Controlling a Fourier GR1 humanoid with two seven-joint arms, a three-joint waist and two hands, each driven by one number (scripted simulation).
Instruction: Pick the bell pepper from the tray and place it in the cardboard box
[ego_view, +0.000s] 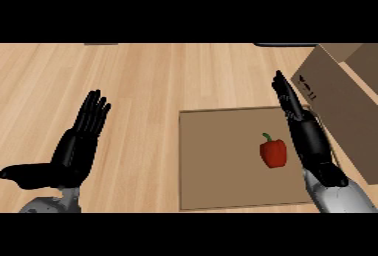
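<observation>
Head view: bell pepper (273, 153) just left of right hand (310, 142) fingers (284, 92)

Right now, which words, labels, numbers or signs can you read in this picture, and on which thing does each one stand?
Cardboard box: small dark printed marks on its side, too small and blurred to read; they may be handling symbols.
Bell pepper, tray, counter, both hands: no text visible.
</observation>
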